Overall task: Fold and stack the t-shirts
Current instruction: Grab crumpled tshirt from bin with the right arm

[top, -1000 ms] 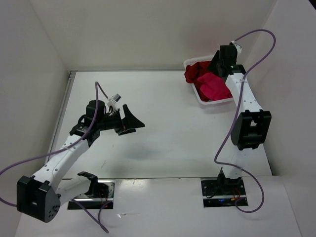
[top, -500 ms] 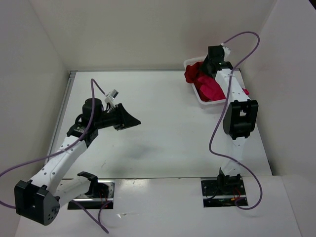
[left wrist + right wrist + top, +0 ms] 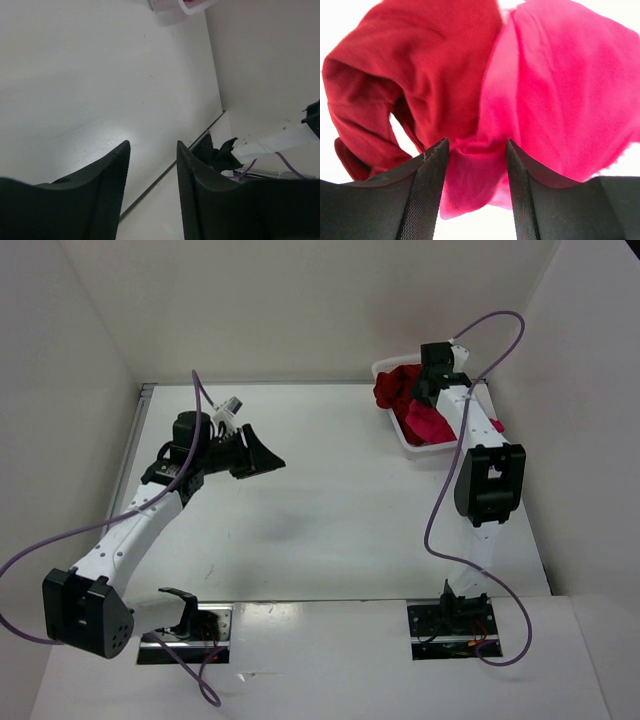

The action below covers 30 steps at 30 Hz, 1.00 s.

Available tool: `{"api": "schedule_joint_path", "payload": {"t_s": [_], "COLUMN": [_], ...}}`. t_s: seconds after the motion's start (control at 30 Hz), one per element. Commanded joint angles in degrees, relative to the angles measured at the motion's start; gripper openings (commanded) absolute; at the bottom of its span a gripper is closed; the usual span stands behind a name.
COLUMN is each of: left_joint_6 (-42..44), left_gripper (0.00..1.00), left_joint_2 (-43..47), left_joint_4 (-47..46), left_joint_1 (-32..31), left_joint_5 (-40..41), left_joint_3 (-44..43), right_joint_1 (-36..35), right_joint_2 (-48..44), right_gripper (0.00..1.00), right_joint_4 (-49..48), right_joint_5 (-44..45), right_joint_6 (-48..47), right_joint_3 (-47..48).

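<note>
The bright pink shirt (image 3: 560, 90) and the dark red shirt (image 3: 420, 65) lie bunched in the basket (image 3: 436, 448), far right. The right jaws are open just above them, with a pink fold in the gap. The left jaws, open and empty, are well away.

place: robot lab cell | cues: white enclosure walls (image 3: 300, 310); white table (image 3: 340, 510); purple cables (image 3: 427, 525)
</note>
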<state>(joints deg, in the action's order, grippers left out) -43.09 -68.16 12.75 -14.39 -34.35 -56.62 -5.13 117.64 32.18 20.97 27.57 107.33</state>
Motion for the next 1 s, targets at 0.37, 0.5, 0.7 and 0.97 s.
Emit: {"api": "schedule_joint_path", "payload": {"t_s": [0.37,0.5,0.7,0.97], "left_joint_6": [2.8,2.8,2.8,0.3], "left_gripper": [0.67,0.76,0.76,0.73], "left_joint_2": [-2.2,-1.1,0.2,5.5], "left_joint_4": [2.4,3.0,4.3,5.6], "left_joint_1": [0.2,0.2,0.2,0.2], "left_joint_5": [1.5,1.5,4.0,6.3], "left_joint_3": [-4.6,-4.6,-4.6,-0.5], "right_joint_1": [1.9,1.9,1.9,1.9], "right_joint_2": [-13.2,-11.2,-9.4,-6.7], "right_gripper": [0.44,0.63,0.61,0.46], "right_joint_4": [-2.7,-2.2,-2.2,-1.9], "right_joint_5": [-1.5,-3.1,-7.5,-11.2], "right_joint_6": [-0.4,-1.0,-1.0,0.1], "right_joint_3": [-8.9,-7.7,-7.1,-5.2]}}
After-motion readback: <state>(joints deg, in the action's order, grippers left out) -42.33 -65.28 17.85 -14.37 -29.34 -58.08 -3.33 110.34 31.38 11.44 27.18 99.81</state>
